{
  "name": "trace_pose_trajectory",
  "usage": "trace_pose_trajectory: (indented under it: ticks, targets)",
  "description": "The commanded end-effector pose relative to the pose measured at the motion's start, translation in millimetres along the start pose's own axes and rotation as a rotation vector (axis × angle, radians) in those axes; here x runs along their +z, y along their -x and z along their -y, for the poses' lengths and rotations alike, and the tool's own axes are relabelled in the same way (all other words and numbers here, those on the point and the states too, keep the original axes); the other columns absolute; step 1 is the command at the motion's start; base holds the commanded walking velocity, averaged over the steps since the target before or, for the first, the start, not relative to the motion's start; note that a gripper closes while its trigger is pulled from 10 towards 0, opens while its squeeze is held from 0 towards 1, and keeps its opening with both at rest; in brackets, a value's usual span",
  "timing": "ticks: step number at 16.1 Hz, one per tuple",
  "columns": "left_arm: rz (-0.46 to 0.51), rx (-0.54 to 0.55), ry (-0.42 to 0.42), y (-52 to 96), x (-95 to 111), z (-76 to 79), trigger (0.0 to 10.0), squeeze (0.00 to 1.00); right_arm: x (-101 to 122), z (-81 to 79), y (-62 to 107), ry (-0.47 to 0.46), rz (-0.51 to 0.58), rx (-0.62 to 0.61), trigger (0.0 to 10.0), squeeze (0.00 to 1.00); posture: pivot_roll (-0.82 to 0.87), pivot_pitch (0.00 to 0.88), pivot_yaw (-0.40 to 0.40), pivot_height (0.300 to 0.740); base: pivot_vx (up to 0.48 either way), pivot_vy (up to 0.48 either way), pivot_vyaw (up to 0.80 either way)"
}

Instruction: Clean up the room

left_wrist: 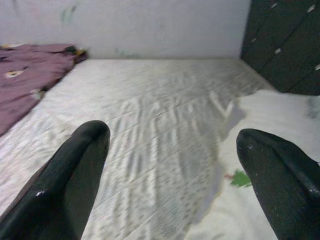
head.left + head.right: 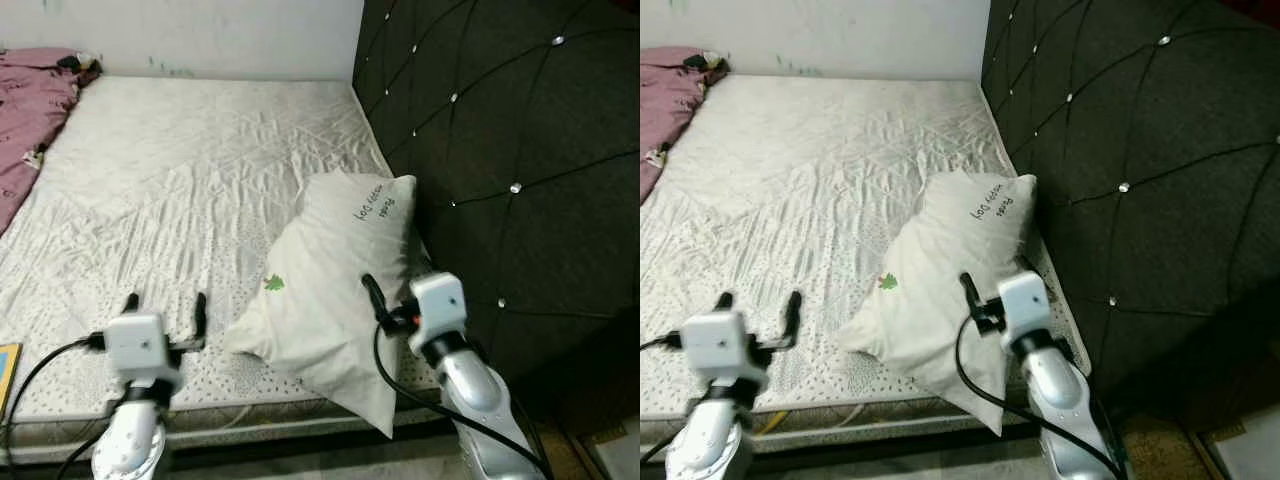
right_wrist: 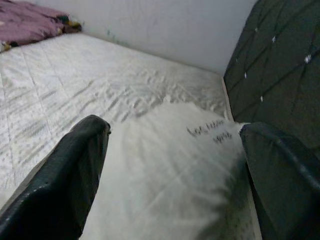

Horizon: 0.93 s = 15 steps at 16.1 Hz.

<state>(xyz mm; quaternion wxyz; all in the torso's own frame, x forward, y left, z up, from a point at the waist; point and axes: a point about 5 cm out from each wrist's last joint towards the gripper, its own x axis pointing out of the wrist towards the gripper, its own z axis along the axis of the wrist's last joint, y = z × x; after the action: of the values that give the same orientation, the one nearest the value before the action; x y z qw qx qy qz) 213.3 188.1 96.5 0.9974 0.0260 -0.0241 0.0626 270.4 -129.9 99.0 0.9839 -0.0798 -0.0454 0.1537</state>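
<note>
- Quilted white mattress (image 2: 190, 180) with a stitched diamond pattern and fine wrinkles covers the bed, bounded by a pale wall at the far side and a dark tufted headboard (image 2: 500, 150) with shiny button studs on the robot's right.
- A soft, cream pillow (image 2: 330, 290) lies crumpled on the mattress against the headboard, one corner hanging past the near edge; it bears a small green leaf mark and dark handwritten-style lettering too small to read.
- A rumpled mauve blanket (image 2: 30, 120) sits at the far left, cut off by the frame edge.
- The left gripper (image 2: 165, 305) hovers over the near mattress edge, black fingers spread apart and holding nothing.
- The right gripper (image 3: 172, 150) is above the pillow's near end, fingers spread wide on either side of it; whether they touch the fabric is unclear.
</note>
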Motion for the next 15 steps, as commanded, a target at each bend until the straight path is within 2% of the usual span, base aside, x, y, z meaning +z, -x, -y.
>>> trace_pose_trajectory:
  ticks: [1, 8, 15]
  targets:
    - [0.0, 0.002, 0.0, 2.2, 3.6, 1.2, 10.0, 0.0, 4.9, 2.8, 2.2, 0.004, 0.003, -0.006, 10.0, 0.0, 0.04, 0.117, -0.043, 0.74, 0.0, 0.0, 0.0]
    - [-0.027, 0.009, 0.026, 4.3, 4.2, 5.5, 10.0, 0.0, 5.3, -0.5, 0.2, -0.05, -0.042, -0.039, 10.0, 0.0, 0.05, 0.136, -0.052, 0.74, 0.0, 0.0, 0.0]
    - [-0.027, -0.012, 0.038, -4.1, 5.0, 11.1, 10.0, 0.0, 4.8, -2.8, -3.2, -0.057, -0.052, -0.009, 10.0, 0.0, 0.04, 0.135, -0.055, 0.74, 0.0, 0.0, 0.0]
